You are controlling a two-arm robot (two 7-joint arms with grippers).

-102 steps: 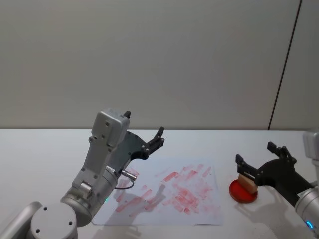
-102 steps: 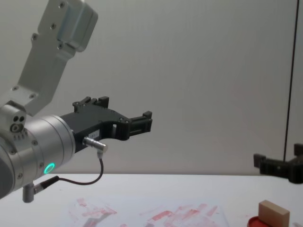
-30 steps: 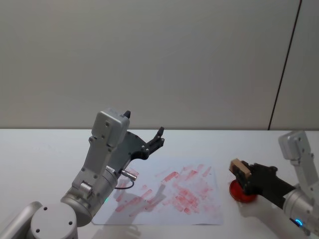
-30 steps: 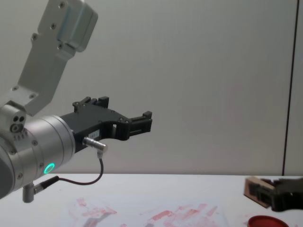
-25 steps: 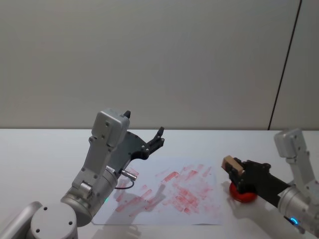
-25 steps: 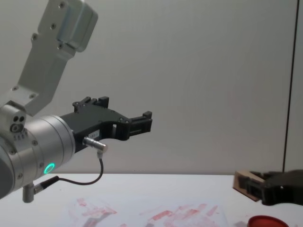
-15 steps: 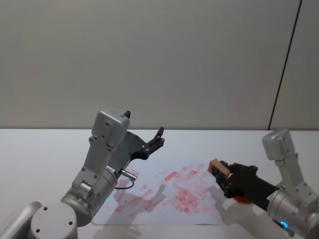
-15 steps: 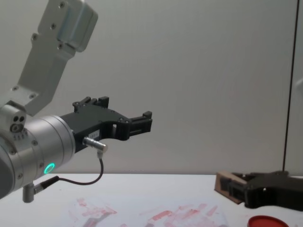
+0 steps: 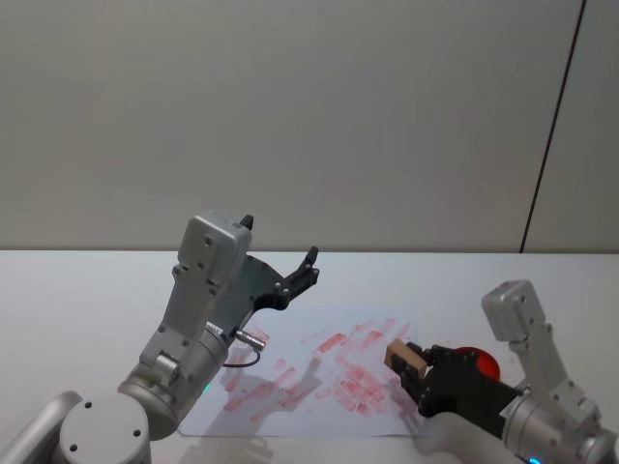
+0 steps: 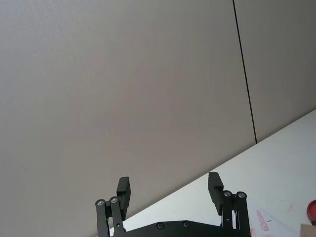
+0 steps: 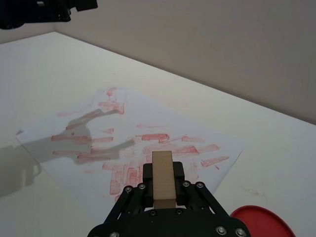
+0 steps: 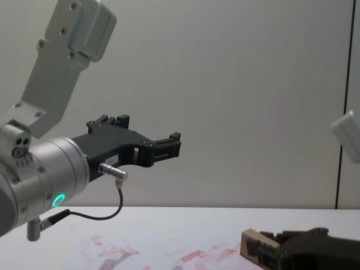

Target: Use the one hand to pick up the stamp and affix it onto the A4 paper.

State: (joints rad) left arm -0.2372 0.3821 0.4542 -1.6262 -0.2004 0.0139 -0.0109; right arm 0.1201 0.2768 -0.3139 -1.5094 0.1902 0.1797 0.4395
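My right gripper is shut on the stamp, a small light-tan wooden block. It hangs a little above the right part of the A4 paper, a white sheet smeared with red prints. My left gripper stays raised above the paper's far left part, open and empty, with its fingers spread wide; the chest view shows it large.
The round red ink pad lies on the white table just right of the paper, behind my right arm. A plain wall runs along the table's far edge. My left arm's shadow falls on the paper.
My right arm has carried the stamp from above the ink pad leftward and nearer, over the paper's right part. The left arm has not moved.
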